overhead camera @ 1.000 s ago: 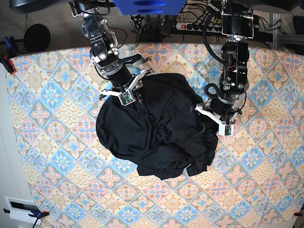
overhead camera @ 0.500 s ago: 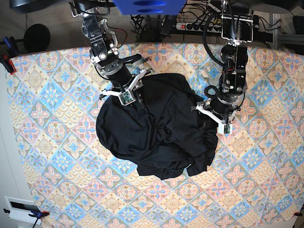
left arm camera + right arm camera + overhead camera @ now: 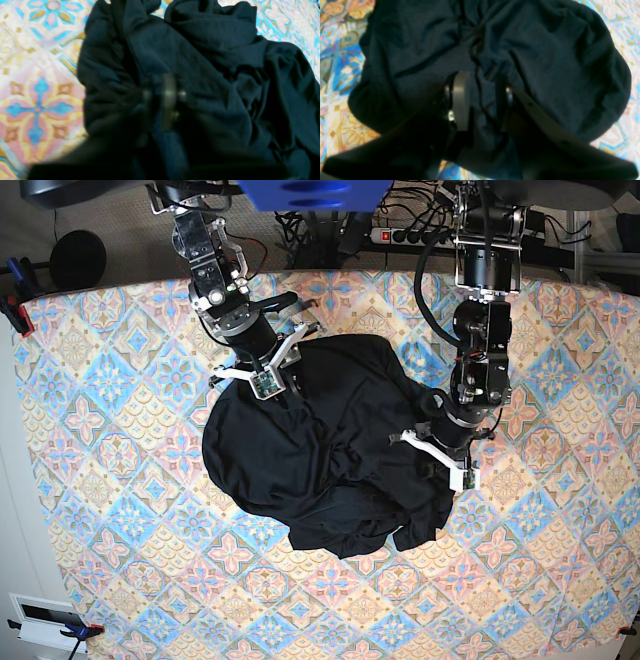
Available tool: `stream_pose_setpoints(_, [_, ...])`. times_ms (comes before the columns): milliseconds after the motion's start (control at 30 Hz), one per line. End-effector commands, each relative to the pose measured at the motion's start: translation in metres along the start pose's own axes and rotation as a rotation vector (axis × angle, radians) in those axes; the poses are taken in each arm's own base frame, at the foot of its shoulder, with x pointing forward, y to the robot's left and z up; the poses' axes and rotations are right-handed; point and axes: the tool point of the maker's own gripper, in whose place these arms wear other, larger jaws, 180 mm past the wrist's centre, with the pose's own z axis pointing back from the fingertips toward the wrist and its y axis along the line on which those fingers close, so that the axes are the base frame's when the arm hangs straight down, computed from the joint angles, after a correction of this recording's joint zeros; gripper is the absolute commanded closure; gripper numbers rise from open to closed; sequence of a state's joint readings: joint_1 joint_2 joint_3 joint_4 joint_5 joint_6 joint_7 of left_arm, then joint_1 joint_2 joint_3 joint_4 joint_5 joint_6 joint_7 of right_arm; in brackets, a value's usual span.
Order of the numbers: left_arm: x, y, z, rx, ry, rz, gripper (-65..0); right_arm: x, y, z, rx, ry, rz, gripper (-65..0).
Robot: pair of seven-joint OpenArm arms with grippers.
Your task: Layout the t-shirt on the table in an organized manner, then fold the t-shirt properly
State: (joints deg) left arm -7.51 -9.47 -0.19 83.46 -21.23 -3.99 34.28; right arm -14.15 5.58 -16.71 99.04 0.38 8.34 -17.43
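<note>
The black t-shirt (image 3: 320, 450) lies crumpled in a heap in the middle of the patterned table (image 3: 120, 430). My right gripper (image 3: 272, 372) sits at the shirt's far left edge. In the right wrist view its fingers (image 3: 461, 100) stand a little apart above the shirt (image 3: 545, 62) with nothing pinched between them. My left gripper (image 3: 440, 455) is over the shirt's right side. In the left wrist view it (image 3: 163, 100) is blurred, its fingers close together above the bunched fabric (image 3: 200, 62).
Cables and a power strip (image 3: 405, 235) lie behind the table's far edge. A white device (image 3: 45, 620) sits off the table at the front left. Bare tablecloth surrounds the shirt on all sides.
My left gripper has moved toward the table's front and inward, further over the shirt's right side. My right arm and the shirt's outline have stayed about the same.
</note>
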Motion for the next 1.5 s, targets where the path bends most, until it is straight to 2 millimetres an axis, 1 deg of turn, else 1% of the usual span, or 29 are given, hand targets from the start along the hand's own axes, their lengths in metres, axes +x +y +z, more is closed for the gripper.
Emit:
stream_pose_setpoints(0, [0.045, -0.009, 0.006, -0.023, -0.120, -0.018, 0.0, 0.016, -0.002, 0.000, -0.003, -0.057, -0.004, -17.2])
stream_pose_setpoints(67, [0.068, -0.017, 0.016, -0.041, -0.184, -0.043, -0.5, 0.016, -0.002, 0.000, -0.003, -0.057, -0.004, -17.2])
stream_pose_setpoints(100, [0.083, -0.023, 0.023, -0.049, -0.228, -0.059, 0.0, 0.016, -0.002, 0.000, -0.003, -0.057, -0.004, -17.2])
stream_pose_setpoints(133, [0.100, -0.029, 0.032, -0.058, -0.275, -0.070, 0.0, 0.016, -0.002, 0.000, -0.003, -0.057, -0.005, -17.2])
stream_pose_setpoints(233, [0.146, -0.035, 0.059, -0.067, -0.412, -0.088, 0.0, 0.016, -0.002, 0.000, -0.003, -0.057, -0.005, -17.2])
stream_pose_setpoints(267, [0.158, -0.039, 0.066, -0.073, -0.443, -0.094, 0.0, 0.016, -0.002, 0.000, -0.003, -0.057, -0.005, -17.2])
stream_pose_setpoints(333, [0.172, -0.046, 0.073, -0.085, -0.451, -0.109, 0.0, 0.016, -0.002, 0.000, -0.003, -0.057, -0.005, -17.2])
stream_pose_setpoints(367, [0.177, -0.046, 0.074, -0.084, -0.441, -0.111, 0.0, 0.016, -0.002, 0.000, -0.003, -0.057, -0.005, -17.2])
stream_pose_setpoints(400, [0.177, -0.042, 0.073, -0.074, -0.413, -0.104, 0.0, 0.016, -0.002, 0.000, -0.003, -0.057, -0.005, -17.2])
stream_pose_setpoints(467, [0.164, -0.034, 0.068, -0.058, -0.333, -0.077, 0.0, 0.016, -0.002, 0.000, -0.003, -0.057, -0.005, -17.2])
stream_pose_setpoints(500, [0.149, -0.034, 0.063, -0.057, -0.280, -0.061, -0.1, 0.016, -0.002, 0.000, -0.003, -0.057, -0.005, -17.2])
stream_pose_setpoints(533, [0.125, -0.031, 0.056, -0.055, -0.200, -0.040, -1.8, 0.016, -0.002, 0.000, -0.004, -0.057, -0.006, -17.2])
stream_pose_setpoints(567, [0.105, -0.029, 0.052, -0.053, -0.139, -0.024, -4.3, 0.016, -0.002, 0.000, -0.004, -0.057, -0.006, -17.2])
stream_pose_setpoints(667, [0.045, -0.023, 0.048, -0.042, -0.005, 0.020, -15.5, 0.016, -0.003, 0.000, -0.006, -0.057, -0.006, -17.2])
stream_pose_setpoints(700, [0.029, -0.022, 0.048, -0.039, 0.022, 0.035, -19.7, 0.016, -0.003, 0.000, -0.006, -0.057, -0.005, -17.2])
stream_pose_setpoints(733, [0.015, -0.022, 0.049, -0.037, 0.043, 0.046, -23.7, 0.017, -0.003, -0.001, -0.006, -0.058, -0.005, -17.2])
stream_pose_setpoints(800, [-0.004, -0.019, 0.051, -0.030, 0.068, 0.059, -30.4, 0.017, -0.003, -0.001, -0.006, -0.058, -0.004, -17.2])
stream_pose_setpoints(867, [-0.012, -0.018, 0.050, -0.031, 0.082, 0.070, -33.3, 0.015, -0.004, -0.002, -0.006, -0.053, -0.005, -17.2])
stream_pose_setpoints(967, [-0.025, -0.018, 0.046, -0.048, 0.121, 0.108, -33.5, 0.009, -0.003, -0.003, -0.004, -0.038, -0.008, -17.2])
stream_pose_setpoints(1000, [-0.027, -0.017, 0.046, -0.051, 0.127, 0.117, -33.5, 0.007, -0.003, -0.003, -0.004, -0.034, -0.008, -17.2])
stream_pose_setpoints(1133, [-0.042, -0.015, 0.050, -0.049, 0.155, 0.133, -33.5, 0.006, -0.002, -0.003, -0.003, -0.031, -0.010, -17.2])
stream_pose_setpoints(1300, [-0.048, -0.013, 0.049, -0.039, 0.167, 0.138, -33.5, 0.007, -0.003, -0.003, -0.003, -0.032, -0.009, -17.2])
stream_pose_setpoints(1400, [-0.056, -0.008, 0.043, -0.030, 0.194, 0.153, -33.5, 0.007, -0.003, -0.003, -0.004, -0.034, -0.008, -17.2])
stream_pose_setpoints(1467, [-0.054, -0.005, 0.035, -0.025, 0.186, 0.163, -33.5, 0.007, -0.003, -0.003, -0.004, -0.034, -0.008, -17.2])
